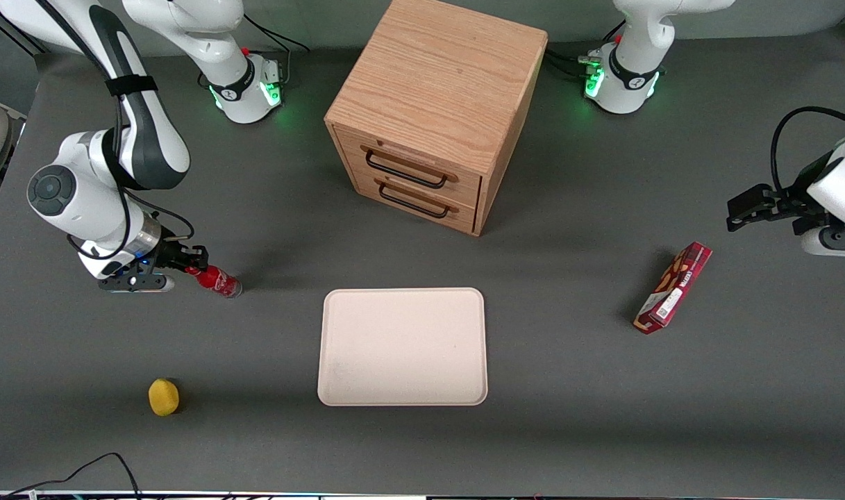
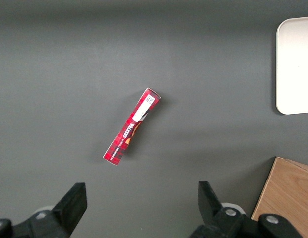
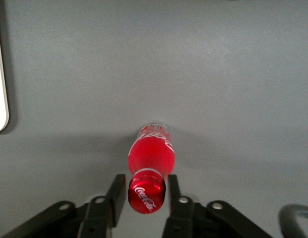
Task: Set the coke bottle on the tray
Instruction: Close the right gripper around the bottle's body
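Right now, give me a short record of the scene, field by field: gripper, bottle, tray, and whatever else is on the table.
gripper: right arm's gripper, low over the table at the working arm's end, fingers closing on the bottle's cap
coke bottle: standing upright
tray: nothing on it, in front of the wooden cabinet, apart from the bottle
snack box: red, toward the parked arm's end
yellow object: nearer the front camera than the bottle
task status: bottle not yet on tray
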